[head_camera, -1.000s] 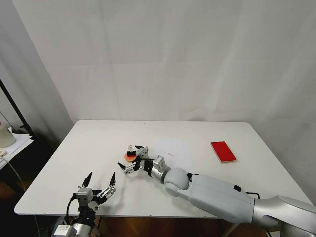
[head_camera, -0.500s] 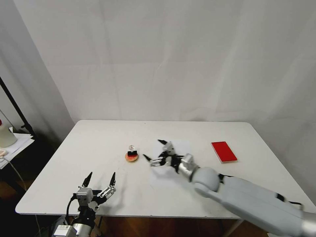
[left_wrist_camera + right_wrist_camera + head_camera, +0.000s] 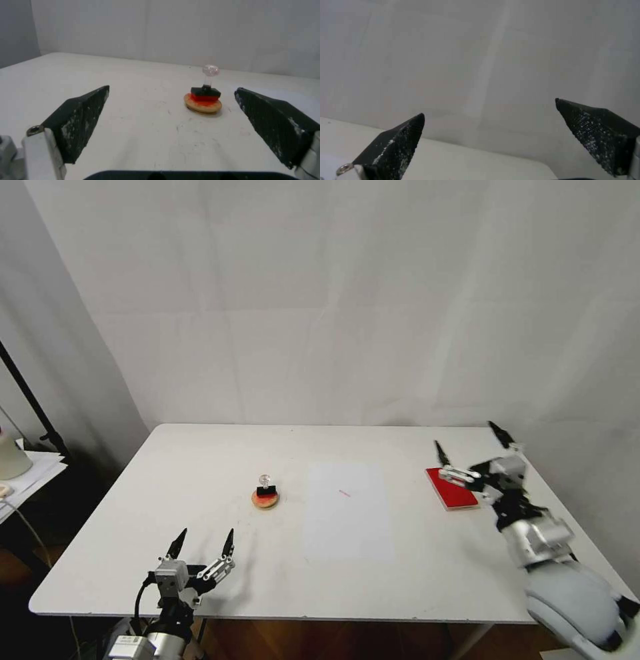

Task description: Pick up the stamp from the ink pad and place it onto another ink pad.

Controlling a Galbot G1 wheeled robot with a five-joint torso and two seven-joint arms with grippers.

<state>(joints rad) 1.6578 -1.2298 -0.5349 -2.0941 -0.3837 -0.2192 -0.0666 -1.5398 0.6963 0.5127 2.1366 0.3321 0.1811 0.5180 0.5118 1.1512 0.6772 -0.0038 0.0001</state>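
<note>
Stamp (image 3: 265, 487) upright on another ink pad (image 3: 266, 501), black block base seated on the orange-red centre, clear knob handle straight up, long axis vertical. Same pairing in the left wrist view: stamp (image 3: 206, 87) atop round tan-rimmed pad (image 3: 202, 105), stem plumb, knob topmost. Both left of centre on the white table (image 3: 200, 467), well apart from the ink pad (image 3: 452, 487), a flat red rectangle near the right edge, long axis running from far-left to near-right. White paper sheet (image 3: 347, 510) flat between the two pads, touching neither, with a small reddish mark (image 3: 344, 491) near its far end, too small to read. No legible brand or label anywhere. Left gripper (image 3: 203, 544) at the near edge of the table, fingers spread wide apart and empty, tips toward the stamp; in its own wrist view (image 3: 171, 110) the stamp framed between the dark fingers, off toward one side. Right gripper (image 3: 470, 443) raised over the far end of the red rectangular pad, fingers splayed wide and holding nothing; from its wrist view (image 3: 490, 112), tips toward the pale backdrop beyond the table edge.
</note>
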